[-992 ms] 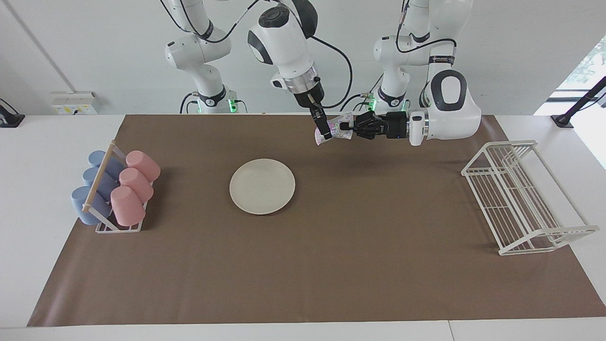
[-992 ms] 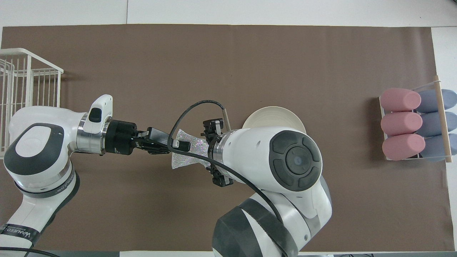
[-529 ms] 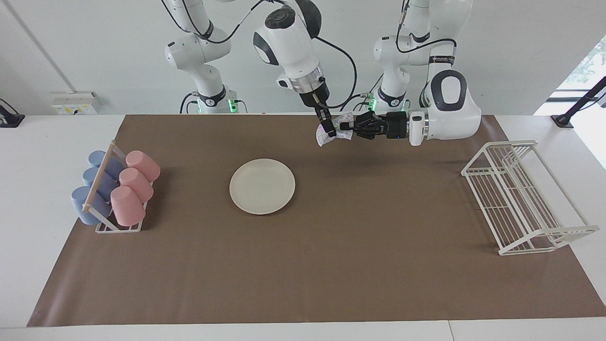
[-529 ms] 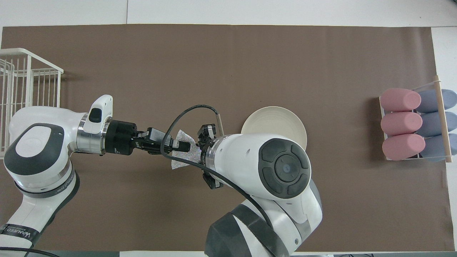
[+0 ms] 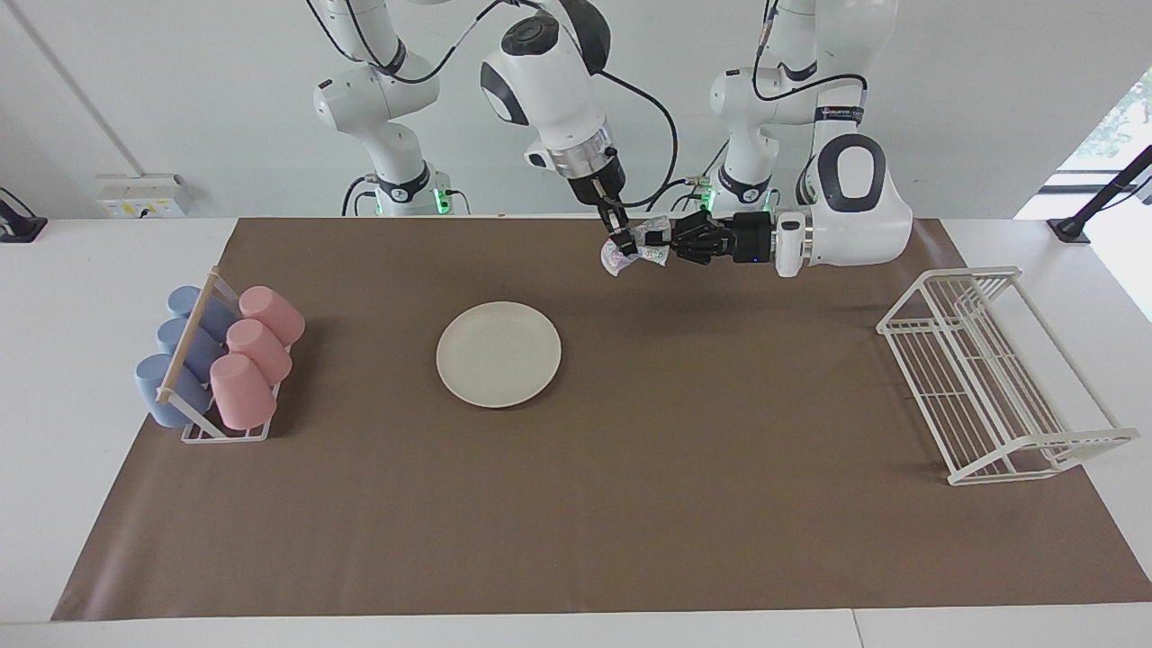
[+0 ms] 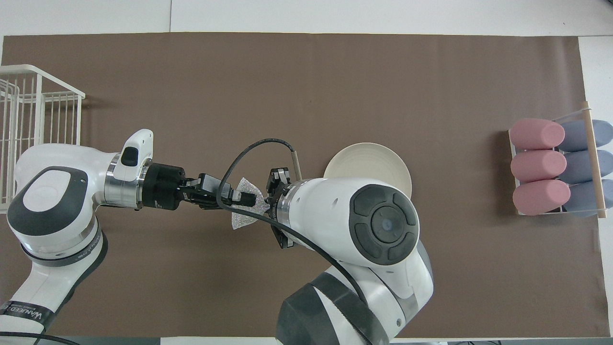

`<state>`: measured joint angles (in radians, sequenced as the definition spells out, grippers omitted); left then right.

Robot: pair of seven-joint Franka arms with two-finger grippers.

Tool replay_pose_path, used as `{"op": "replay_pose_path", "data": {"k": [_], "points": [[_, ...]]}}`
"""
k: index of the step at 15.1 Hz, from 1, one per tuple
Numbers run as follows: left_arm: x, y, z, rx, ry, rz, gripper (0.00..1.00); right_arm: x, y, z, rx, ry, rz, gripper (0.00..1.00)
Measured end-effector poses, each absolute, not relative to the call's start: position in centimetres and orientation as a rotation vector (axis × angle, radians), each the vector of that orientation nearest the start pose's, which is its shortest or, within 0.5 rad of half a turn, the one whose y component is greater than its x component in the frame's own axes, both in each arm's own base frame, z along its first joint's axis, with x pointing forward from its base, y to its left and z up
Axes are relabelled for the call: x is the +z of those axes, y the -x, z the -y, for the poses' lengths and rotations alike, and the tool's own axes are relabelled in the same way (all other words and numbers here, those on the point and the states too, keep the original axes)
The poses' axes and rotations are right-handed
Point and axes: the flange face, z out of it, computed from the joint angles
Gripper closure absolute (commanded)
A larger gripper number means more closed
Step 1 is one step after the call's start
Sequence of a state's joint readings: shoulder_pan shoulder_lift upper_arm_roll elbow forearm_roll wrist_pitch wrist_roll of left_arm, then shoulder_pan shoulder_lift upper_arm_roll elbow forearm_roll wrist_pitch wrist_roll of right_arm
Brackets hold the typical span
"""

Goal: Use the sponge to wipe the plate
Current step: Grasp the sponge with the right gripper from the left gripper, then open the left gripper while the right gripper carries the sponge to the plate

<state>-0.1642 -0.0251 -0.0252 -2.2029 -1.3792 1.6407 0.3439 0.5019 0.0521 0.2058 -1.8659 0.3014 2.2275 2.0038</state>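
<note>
Both grippers meet on the sponge point(image 5: 633, 251), up in the air.
Your right gripper point(image 5: 620, 245) pinches it; whether your left gripper point(image 5: 660, 240) has let go, you cannot tell. Wiping is not begun: the plate point(image 5: 499, 354) lies untouched mid-table.

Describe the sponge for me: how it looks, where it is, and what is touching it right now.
The small silvery, glittery sponge is a thin, wrinkled pad with a pinkish-lilac sheen, pinched at its middle so its ends flare like a bow. It hangs in the air above the brown table mat, off the cream-white round plate. The right gripper is shut on it from above; the left gripper meets it from the side.
</note>
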Motion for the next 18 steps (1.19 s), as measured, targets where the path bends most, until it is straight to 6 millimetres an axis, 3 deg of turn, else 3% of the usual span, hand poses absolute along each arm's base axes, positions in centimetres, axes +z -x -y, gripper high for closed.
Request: {"op": "replay_pose_path", "data": {"k": [4, 7, 12, 18], "points": [[43.0, -47.7, 19.1, -0.361, -1.783, -0.017, 0.0, 51.0, -45.4, -39.6, 0.289, 2.087, -1.84, 1.0], [43.1, -47.7, 19.1, -0.36, -1.783, -0.017, 0.0, 48.8, -45.6, -38.4, 0.277, 2.171, -1.797, 1.0], [42.8, -47.8, 18.5, -0.358, -1.806, -0.017, 0.0, 43.6, -48.6, -32.6, 0.222, 2.335, -1.687, 1.0], [41.4, -48.3, 13.5, -0.356, -1.968, -0.008, 0.0, 37.3, -50.6, -26.7, 0.086, 2.411, -1.568, 1.0]]}}
